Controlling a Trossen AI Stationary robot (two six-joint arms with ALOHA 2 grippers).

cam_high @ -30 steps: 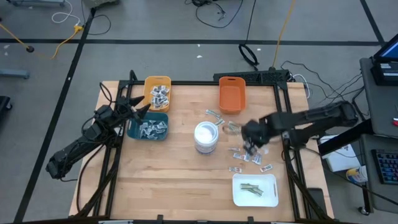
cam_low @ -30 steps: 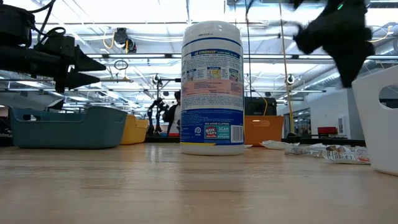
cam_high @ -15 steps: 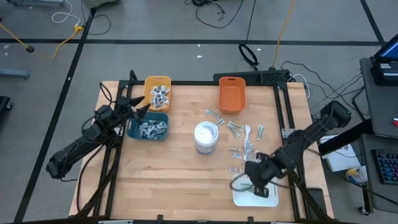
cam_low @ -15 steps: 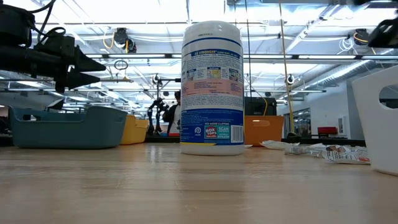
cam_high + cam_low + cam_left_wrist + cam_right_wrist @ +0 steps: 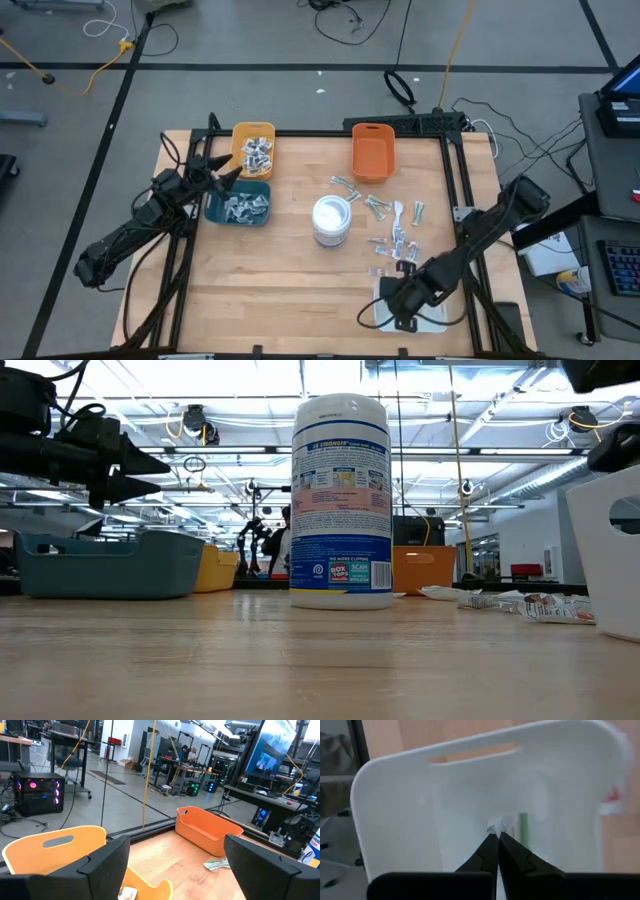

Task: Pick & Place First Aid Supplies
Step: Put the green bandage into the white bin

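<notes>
- Since a second ago the right arm has swung from the scattered packets near the desk's middle to the near right corner, where its right pincer [image 5: 498, 836] now hangs over the white tray [image 5: 436, 312].
- Its fingers are pressed together; something small and white sits at their tips in the wrist view, perhaps a packet, though the blur leaves that unsure.
- A thin pale-green strip [image 5: 523, 826] lies inside the tray just beside those tips.
- Loose first aid packets [image 5: 397, 240] are strewn on the desk [image 5: 290, 280] right of the wipes canister [image 5: 331, 220], between the orange bin [image 5: 372, 152] and the tray.
- More packets fill the yellow bin [image 5: 254, 146] at the far left and the teal bin [image 5: 240, 205] just nearer than it.
- At the left edge the left arm waits, its left pincer [image 5: 226, 172] poised over the gap between the yellow and teal bins, fingers [image 5: 105, 865] spread wide with nothing between them.
- From the low view the canister stands upright mid-desk, with packets [image 5: 520, 601] lying flat to its right.
</notes>
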